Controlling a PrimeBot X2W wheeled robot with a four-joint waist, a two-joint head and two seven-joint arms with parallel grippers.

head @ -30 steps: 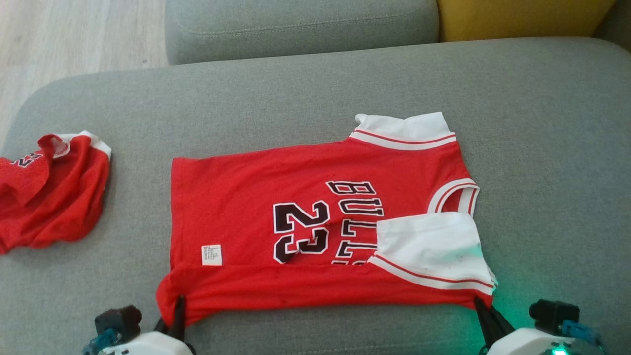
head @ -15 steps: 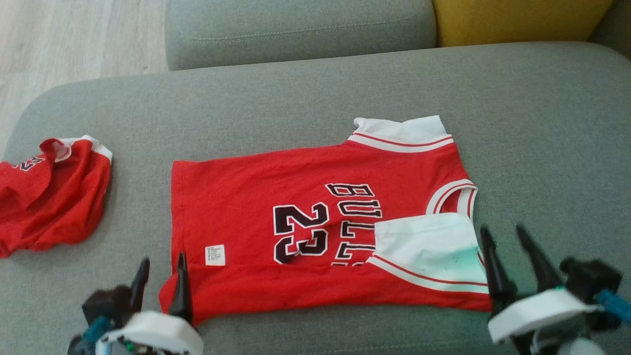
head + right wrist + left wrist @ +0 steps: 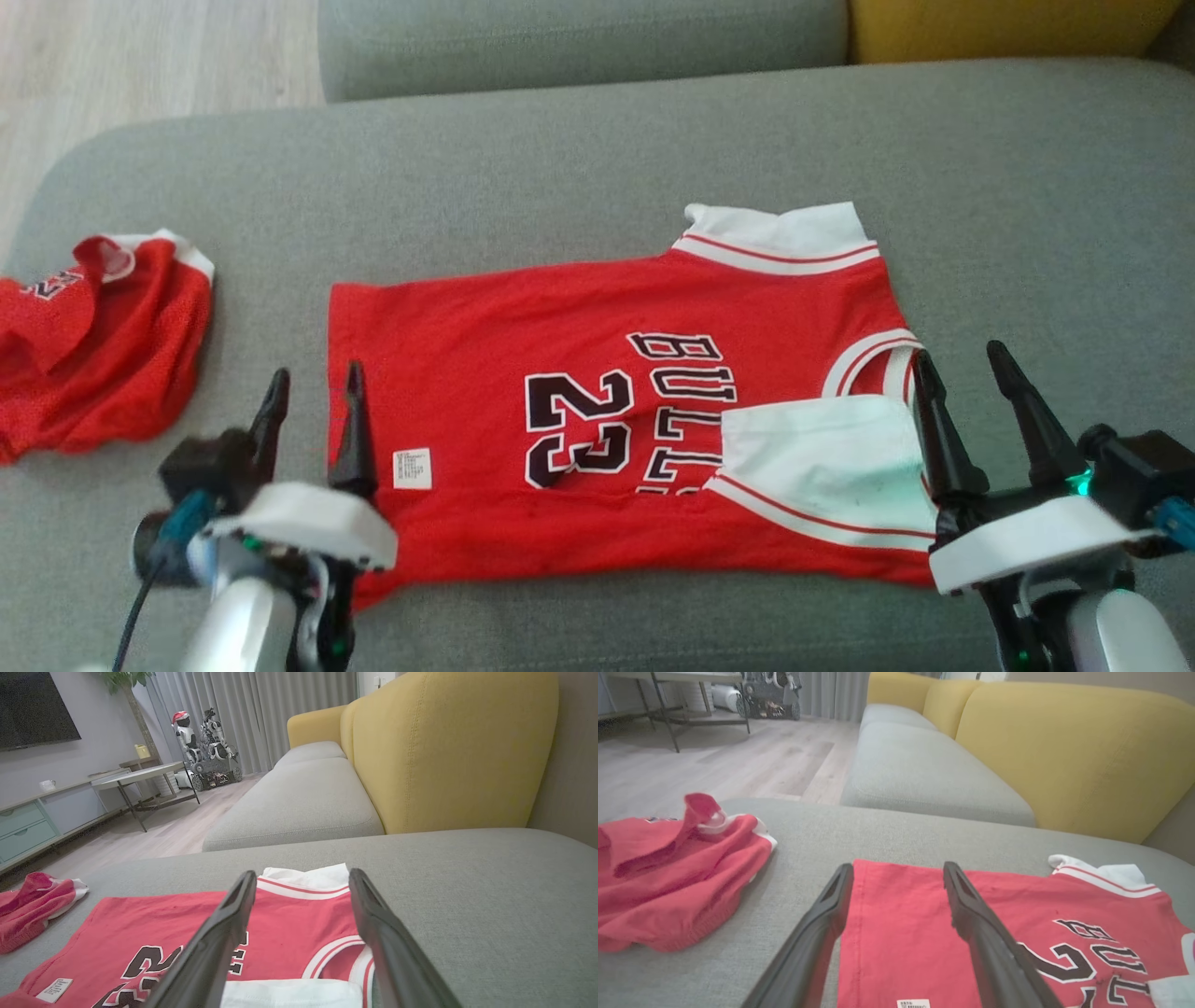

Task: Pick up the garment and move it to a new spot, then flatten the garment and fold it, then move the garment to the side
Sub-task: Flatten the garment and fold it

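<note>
Both spread wide, empty: left tool (image 3: 317,371), right tool (image 3: 960,351); jersey (image 3: 448,373) reads "BULL", "23"; white tag (image 3: 412,469) illegible.

grey sofa (image 3: 560,187), yellow backrest (image 3: 444,756), wood floor (image 3: 738,765)

A red jersey (image 3: 607,373) lies mid-frame on the grey sofa (image 3: 560,168), its lower edge folded up. The left gripper (image 3: 316,371), lower left, and right gripper (image 3: 960,351), lower right, stand spread.

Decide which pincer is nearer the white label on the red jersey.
Left. The left pincer is just beside the white label; the right pincer is far off by the jersey neckline.
</note>
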